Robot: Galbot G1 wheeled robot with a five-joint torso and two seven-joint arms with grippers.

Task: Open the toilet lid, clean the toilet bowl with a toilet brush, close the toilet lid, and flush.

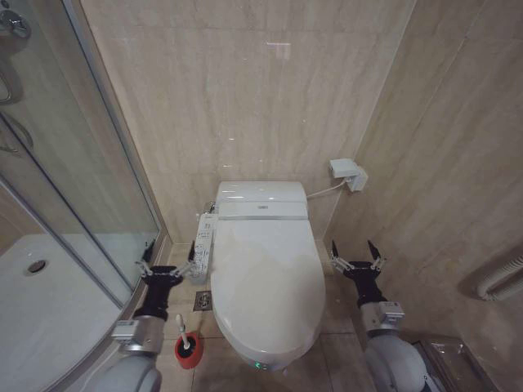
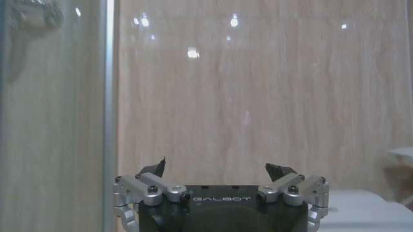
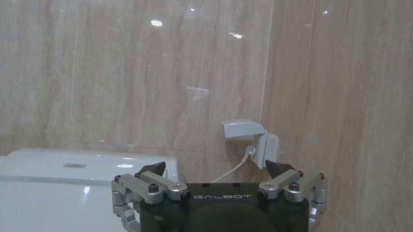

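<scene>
the toilet lid (image 1: 265, 273) is down, covering the toilet bowl, and it lies between the two arms. the left end effector (image 1: 167, 263) hangs just beside the toilet's left flank, near the side control panel (image 1: 204, 245), with its fingers spread wide apart and nothing between them; the left wrist view shows the same spread fingers, the left end effector (image 2: 221, 170) facing the beige tiled wall (image 2: 258, 96) next to the shower's metal frame (image 2: 108, 96). the right end effector (image 1: 357, 256) hangs just beside the toilet's right flank, fingers also spread wide and empty, not touching the lid. in the right wrist view the right end effector (image 3: 219, 170) faces the wall, with the wall socket (image 3: 255, 140) and its white cable ahead and the tank cover (image 3: 71, 166) off to one side. the toilet brush (image 1: 185, 336) stands upright in its red holder (image 1: 189, 353) on the floor, by the front left of the toilet, close to the left arm. the glass shower door (image 1: 73, 163) and white shower tray (image 1: 49, 318) lie on the robot's left.
</scene>
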